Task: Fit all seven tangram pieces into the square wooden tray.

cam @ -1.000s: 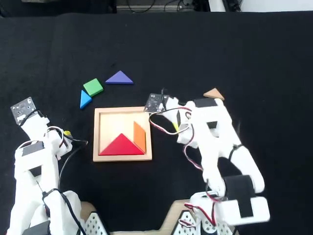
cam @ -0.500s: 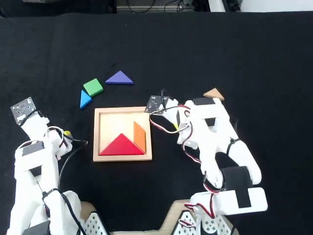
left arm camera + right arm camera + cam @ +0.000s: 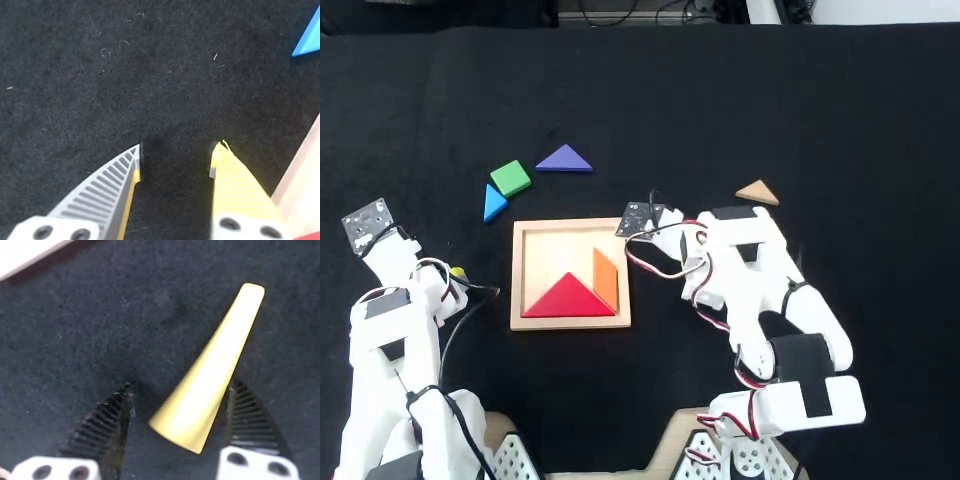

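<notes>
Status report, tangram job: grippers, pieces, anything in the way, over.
Left gripper open over the cloth beside the tray. Right gripper open, fingers straddling the yellow piece right of the tray. Red triangle and orange piece seated; nothing blocking the tray.

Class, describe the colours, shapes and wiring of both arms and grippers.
The left arm and right arm are white with black bands, with red cables on the right arm and black and white ones on the left. The left gripper has one grey and one yellow ribbed finger; the right gripper has black ones.
</notes>
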Tool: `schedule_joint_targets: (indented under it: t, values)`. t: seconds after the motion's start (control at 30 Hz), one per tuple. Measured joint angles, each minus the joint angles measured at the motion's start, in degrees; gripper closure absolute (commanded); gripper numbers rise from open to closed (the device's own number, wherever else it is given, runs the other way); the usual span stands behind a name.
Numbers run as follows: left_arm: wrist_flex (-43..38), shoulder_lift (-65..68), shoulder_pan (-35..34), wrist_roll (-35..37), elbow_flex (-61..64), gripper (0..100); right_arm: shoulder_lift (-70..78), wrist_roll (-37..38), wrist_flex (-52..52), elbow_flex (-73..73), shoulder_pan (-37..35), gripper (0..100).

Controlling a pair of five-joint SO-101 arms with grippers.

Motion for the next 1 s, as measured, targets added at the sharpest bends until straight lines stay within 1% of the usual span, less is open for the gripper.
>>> schedule_joint_targets:
  t: [0.13, 0.23, 0.53, 0.6, 0.77, 0.9, 1.0]
  values:
    - [0.0, 0.0, 0.0, 0.0, 0.0, 77, 0.0, 0.0, -0.88, -0.26, 0.09, 85.7]
    - [0.0, 0.0, 0.0, 0.0, 0.0, 77, 0.0, 0.0, -2.73, -0.35, 0.09, 89.7]
    - [0.0, 0.0, 0.0, 0.0, 0.0, 77, -0.09, 0.0, -3.25, -0.35, 0.18, 89.8]
    - [0.0, 0.0, 0.0, 0.0, 0.0, 77, 0.0, -0.97, -0.62, -2.37, 0.09, 87.2]
    - [0.0, 0.0, 0.0, 0.0, 0.0, 77, 0.09, -4.22, 11.16, -11.16, 0.09, 80.2]
    - [0.0, 0.0, 0.0, 0.0, 0.0, 77, 0.09, -4.92, 18.9, -17.14, 0.0, 79.7]
    - [0.0, 0.0, 0.0, 0.0, 0.0, 77, 0.09, -5.01, 22.07, -18.9, 0.0, 79.7]
